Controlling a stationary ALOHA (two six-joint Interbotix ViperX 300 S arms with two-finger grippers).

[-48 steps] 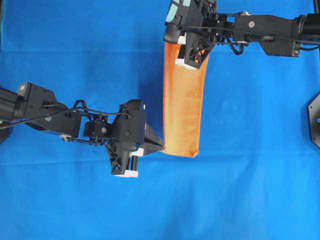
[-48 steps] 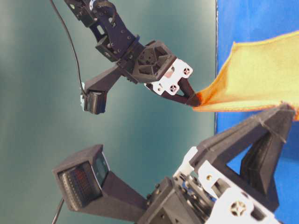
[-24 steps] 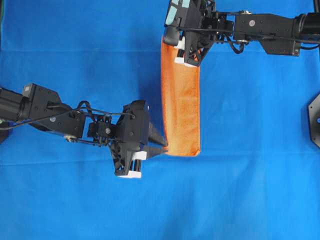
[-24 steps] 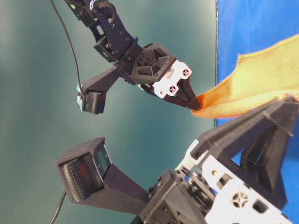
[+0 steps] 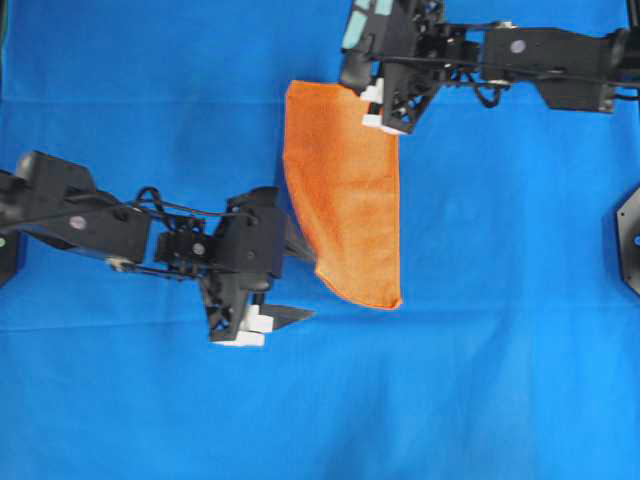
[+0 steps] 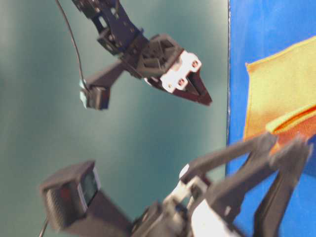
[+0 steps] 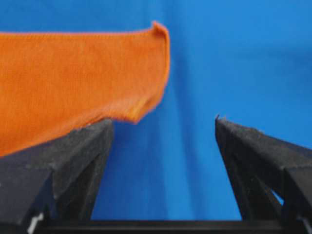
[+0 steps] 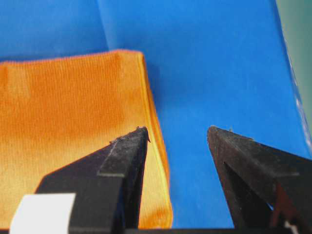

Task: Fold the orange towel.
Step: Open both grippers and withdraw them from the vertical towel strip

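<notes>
The orange towel (image 5: pixel 345 195) runs lengthwise near-to-far; left gripper (image 5: pixel 290 280) and right gripper (image 5: pixel 385 100), both wide open and seemingly empty, flank its ends.

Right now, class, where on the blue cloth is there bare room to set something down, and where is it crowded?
Bare blue cloth runs below the orange towel and the left gripper, and right of the towel under the right arm. Crowded: the towel's top edge beneath the right gripper, and its lower left corner beside the left gripper.

orange towel (image 7: pixel 73 78) cut off leftward
</notes>
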